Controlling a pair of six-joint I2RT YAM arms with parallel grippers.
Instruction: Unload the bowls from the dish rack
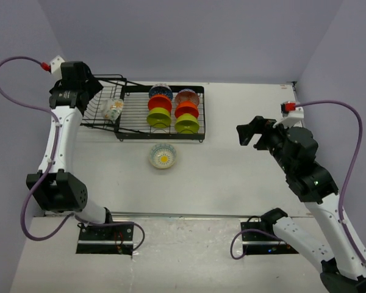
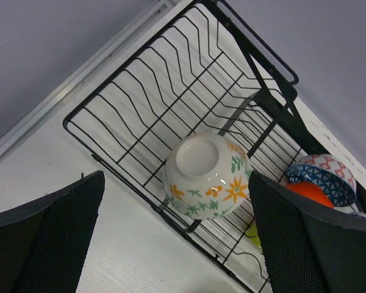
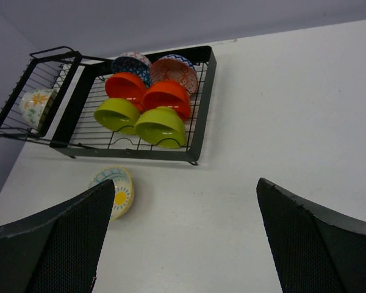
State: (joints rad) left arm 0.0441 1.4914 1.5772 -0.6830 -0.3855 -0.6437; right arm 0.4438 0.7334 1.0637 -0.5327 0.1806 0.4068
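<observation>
The black wire dish rack (image 1: pixel 201 116) stands at the back left of the table. Its flat section holds a blue-patterned bowl (image 1: pixel 160 91), a red-patterned bowl (image 1: pixel 187 96), two orange bowls (image 1: pixel 160 103) and two lime green bowls (image 1: pixel 159 118), all on edge. A cream floral bowl (image 2: pixel 207 176) lies in the tilted basket section (image 2: pixel 85 104). Another cream bowl with a yellow centre (image 1: pixel 163 156) sits on the table in front of the rack. My left gripper (image 2: pixel 175 183) is open above the floral bowl, apart from it. My right gripper (image 3: pixel 186 183) is open and empty over bare table at the right.
Purple walls close the table at the back and both sides. The rack's basket section sits near the left wall (image 1: pixel 24 73). White tabletop (image 1: pixel 250 177) spreads between the rack and my right arm. The arm bases are bolted at the near edge.
</observation>
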